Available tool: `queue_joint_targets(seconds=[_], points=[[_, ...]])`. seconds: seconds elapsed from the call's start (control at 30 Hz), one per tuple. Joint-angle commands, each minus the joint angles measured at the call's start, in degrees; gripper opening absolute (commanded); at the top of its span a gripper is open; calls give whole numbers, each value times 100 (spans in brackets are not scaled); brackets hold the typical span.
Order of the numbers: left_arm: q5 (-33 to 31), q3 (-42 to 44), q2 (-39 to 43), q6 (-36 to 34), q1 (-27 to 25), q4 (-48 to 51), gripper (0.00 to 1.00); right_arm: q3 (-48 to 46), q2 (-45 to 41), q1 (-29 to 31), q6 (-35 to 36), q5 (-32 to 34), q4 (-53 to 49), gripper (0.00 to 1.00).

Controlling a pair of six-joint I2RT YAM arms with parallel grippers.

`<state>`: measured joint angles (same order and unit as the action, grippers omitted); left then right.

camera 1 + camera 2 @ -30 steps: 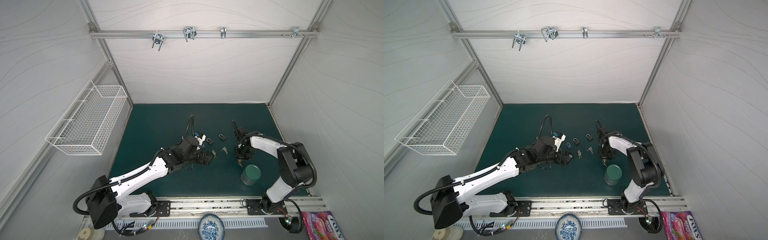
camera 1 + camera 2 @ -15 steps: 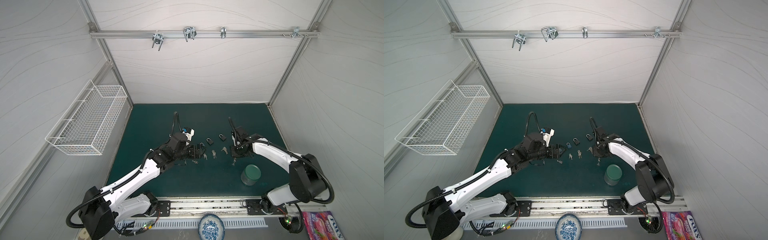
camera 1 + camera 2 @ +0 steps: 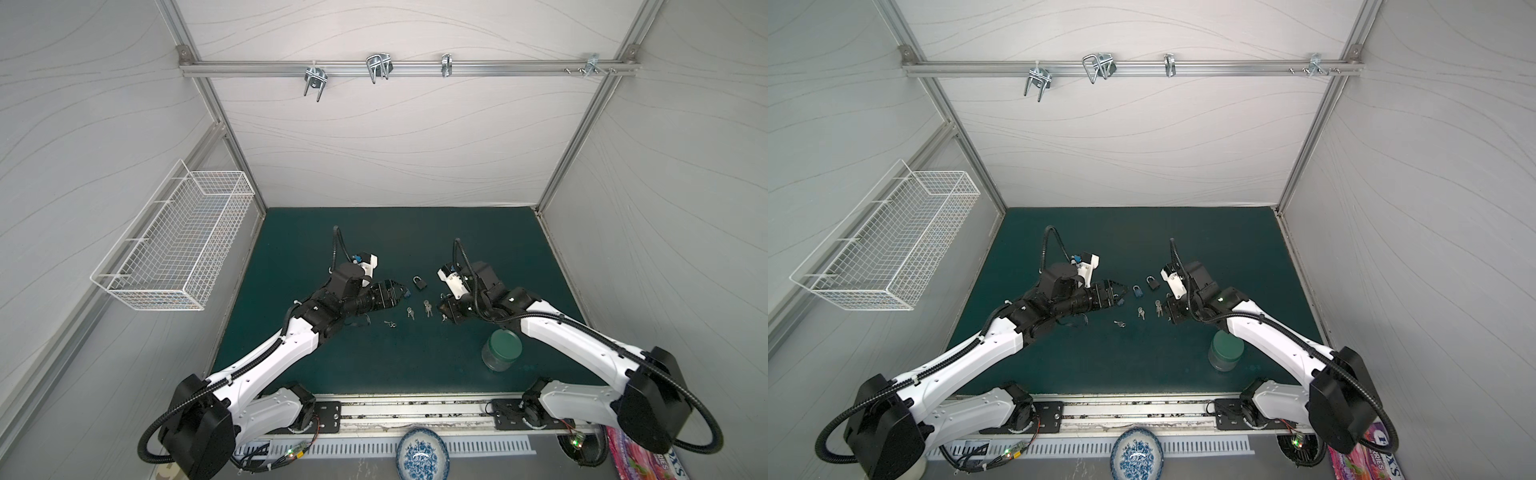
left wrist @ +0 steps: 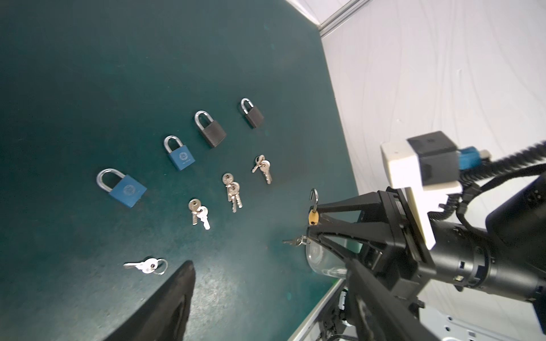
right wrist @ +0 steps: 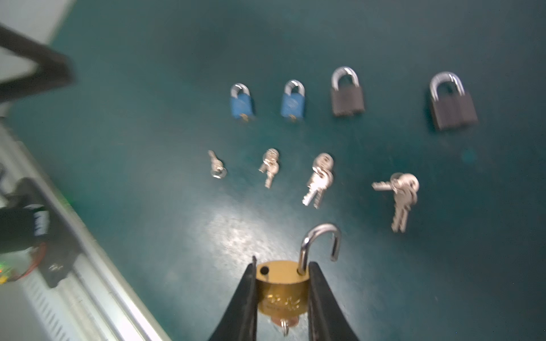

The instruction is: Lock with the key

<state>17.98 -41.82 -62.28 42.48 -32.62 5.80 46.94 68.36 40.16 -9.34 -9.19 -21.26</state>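
My right gripper (image 5: 282, 265) is shut on a brass padlock (image 5: 282, 290) and holds it above the green mat. The padlock's shackle (image 5: 322, 239) stands open, and a key (image 5: 285, 324) with a ring sits in its keyhole. The left wrist view shows the same padlock (image 4: 313, 217) between the right gripper's fingers, with keys (image 4: 295, 241) hanging from it. My left gripper (image 3: 1121, 293) is open and empty, just left of a blue padlock (image 3: 1137, 291), facing the right gripper (image 3: 1169, 309).
Several shut padlocks lie in a row on the mat, blue (image 4: 124, 189) and dark (image 4: 211, 130), with key bunches (image 4: 199, 212) and a lone key (image 4: 146, 265) in front of them. A green-lidded jar (image 3: 502, 349) stands near the right arm. A wire basket (image 3: 178, 249) hangs on the left wall.
The right gripper has carried the brass padlock left toward the middle. The left gripper has drawn back left from the keys and its jaws have narrowed a little.
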Motion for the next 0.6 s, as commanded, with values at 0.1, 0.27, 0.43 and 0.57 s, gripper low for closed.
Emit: queue_joint_targets(seconds=[0.1,0.27,0.43,0.57], points=[[457,-263,415,23,348,-279,79,183,-287,14,479,-1104,781,2],[753,-531,515,-274,362,-82,78,364,-298,-4,534,-1292,957,1],[1006,-581,465,-280,362,-214,78,731,-228,-17,498,-1656,862,0],[1081,-611,503,-261,362,-310,77,847,-274,-81,765,-2331,927,0]])
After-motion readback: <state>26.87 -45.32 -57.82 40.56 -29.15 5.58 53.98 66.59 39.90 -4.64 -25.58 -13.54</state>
